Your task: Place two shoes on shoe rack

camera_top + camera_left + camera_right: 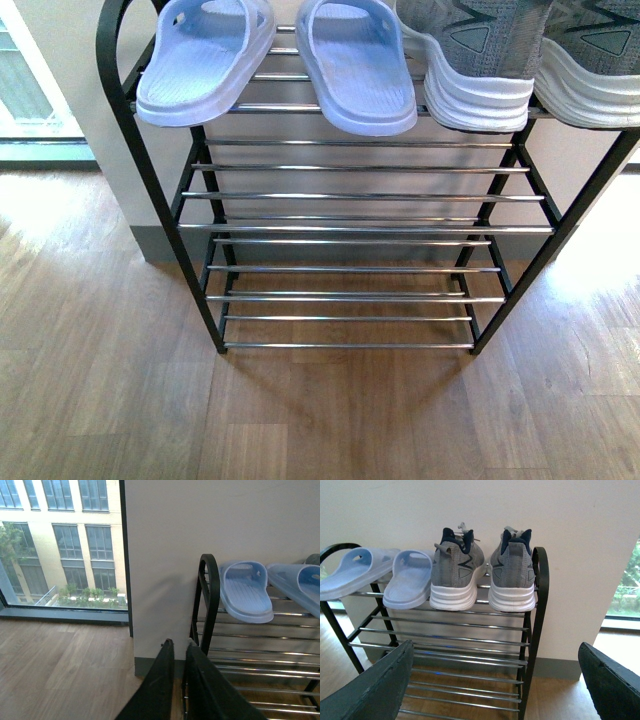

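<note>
Grey sneakers point(482, 572) side by side on top tier of shoe rack point(360, 228), heels outward, pale blue slides point(280, 60) just beside them, left pincer point(179, 680) nearly pressed together, empty, right pincer point(495, 680) spread wide, empty, wood floor point(120, 400) below.

glossy chrome rack bars point(350, 197), knit grey sneakers point(457, 572)

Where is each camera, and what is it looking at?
Front view: on the robot's body, looking down at the shoe rack, the blue slides and the floor; no arm shows.
Left wrist view: on the left arm, facing the rack's end, a wall and a window; the nearly closed left hand shows.
Right wrist view: on the right arm, facing the rack; the open right hand shows.
All three share the slides; front and right wrist also share the grey sneakers.
</note>
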Robot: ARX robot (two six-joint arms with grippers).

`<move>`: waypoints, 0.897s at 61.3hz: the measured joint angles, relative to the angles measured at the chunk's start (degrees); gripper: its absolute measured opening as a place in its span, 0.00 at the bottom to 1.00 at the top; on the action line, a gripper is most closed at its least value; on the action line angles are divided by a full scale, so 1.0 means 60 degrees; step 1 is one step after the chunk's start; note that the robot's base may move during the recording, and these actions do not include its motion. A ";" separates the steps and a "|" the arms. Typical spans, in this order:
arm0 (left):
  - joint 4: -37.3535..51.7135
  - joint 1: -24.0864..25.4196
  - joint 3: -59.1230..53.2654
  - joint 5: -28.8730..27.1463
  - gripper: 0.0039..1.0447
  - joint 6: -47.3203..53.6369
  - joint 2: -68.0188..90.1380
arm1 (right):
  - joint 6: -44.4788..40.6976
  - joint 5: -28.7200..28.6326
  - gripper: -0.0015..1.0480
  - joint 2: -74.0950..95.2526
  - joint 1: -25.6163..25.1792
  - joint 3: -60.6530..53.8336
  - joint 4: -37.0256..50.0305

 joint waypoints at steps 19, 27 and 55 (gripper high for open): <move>0.0004 0.0000 0.0000 0.0000 0.78 0.0000 0.0000 | 0.0000 0.0004 0.91 0.0000 0.0000 0.0000 0.0000; 0.0004 0.0000 0.0000 0.0000 0.91 0.0018 0.0000 | 0.0000 0.0004 0.91 0.0000 0.0000 0.0000 0.0000; 0.0004 0.0000 0.0000 0.0004 0.91 0.0018 0.0000 | 0.0000 0.0000 0.91 0.0000 0.0000 0.0000 -0.0004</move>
